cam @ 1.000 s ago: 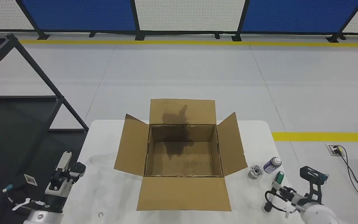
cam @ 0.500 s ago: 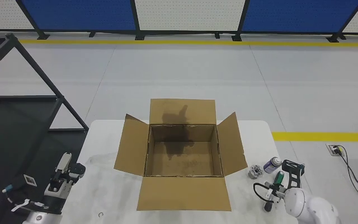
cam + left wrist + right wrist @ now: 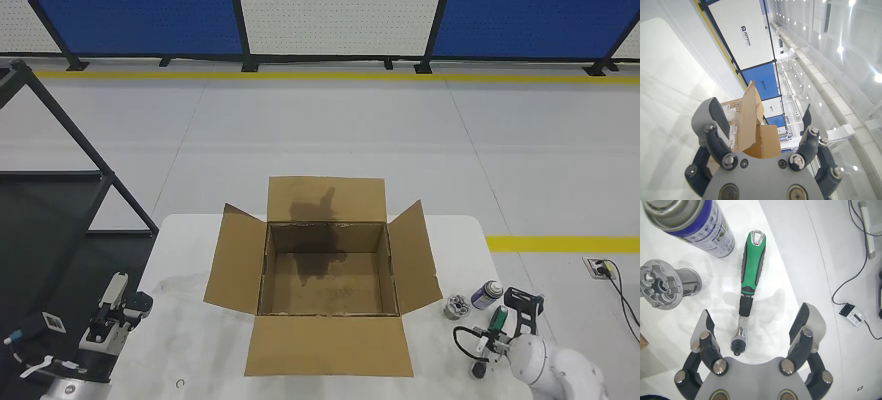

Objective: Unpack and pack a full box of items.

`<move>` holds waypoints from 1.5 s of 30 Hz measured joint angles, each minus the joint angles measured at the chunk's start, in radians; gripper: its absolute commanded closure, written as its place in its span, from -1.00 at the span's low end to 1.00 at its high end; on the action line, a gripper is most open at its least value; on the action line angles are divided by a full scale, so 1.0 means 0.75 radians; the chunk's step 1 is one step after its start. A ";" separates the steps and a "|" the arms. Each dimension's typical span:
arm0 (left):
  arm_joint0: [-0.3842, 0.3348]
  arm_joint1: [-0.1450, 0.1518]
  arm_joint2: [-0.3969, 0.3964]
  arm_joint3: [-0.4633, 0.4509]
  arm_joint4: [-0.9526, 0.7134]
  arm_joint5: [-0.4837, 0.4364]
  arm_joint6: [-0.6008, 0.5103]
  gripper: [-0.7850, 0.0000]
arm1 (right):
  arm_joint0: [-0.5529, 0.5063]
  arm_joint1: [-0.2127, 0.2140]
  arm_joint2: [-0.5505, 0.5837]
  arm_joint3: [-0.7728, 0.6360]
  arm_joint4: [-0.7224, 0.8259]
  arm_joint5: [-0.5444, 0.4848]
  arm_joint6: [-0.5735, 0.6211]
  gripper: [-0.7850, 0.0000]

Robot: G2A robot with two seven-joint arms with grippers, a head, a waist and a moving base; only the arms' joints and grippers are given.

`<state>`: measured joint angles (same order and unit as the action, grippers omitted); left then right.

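Here the right pincer (image 3: 755,311), jaws apart, hangs over the green-handled ratchet wrench (image 3: 751,272) lying by the right edge of the table (image 3: 674,323), just beside the upright spray can (image 3: 696,228), so an off-centre close could tip the can or nudge the wrench off the table.

my right gripper (image 3: 755,321) hangs spread wide over the green-handled ratchet (image 3: 748,289) on the white table (image 3: 772,275), near a spray can (image 3: 696,228) and metal part (image 3: 666,285).
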<state>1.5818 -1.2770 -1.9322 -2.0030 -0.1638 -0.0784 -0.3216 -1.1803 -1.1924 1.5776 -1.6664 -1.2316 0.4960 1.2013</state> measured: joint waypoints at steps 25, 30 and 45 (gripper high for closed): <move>0.000 0.000 0.000 0.000 0.000 0.000 0.000 -1.00 | 0.137 -0.010 -0.057 0.173 -0.025 -0.017 0.101 0.21; 0.000 0.000 0.000 0.000 0.000 0.000 0.000 -1.00 | 0.148 -0.012 -0.058 0.189 -0.017 -0.018 0.102 0.22; 0.000 0.000 0.000 0.000 0.000 0.000 0.000 -1.00 | 0.203 -0.019 -0.084 0.273 -0.013 -0.018 0.110 0.76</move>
<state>1.5818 -1.2770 -1.9322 -2.0030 -0.1638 -0.0784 -0.3216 -1.0280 -1.2066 1.5146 -1.4617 -1.2412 0.4826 1.2840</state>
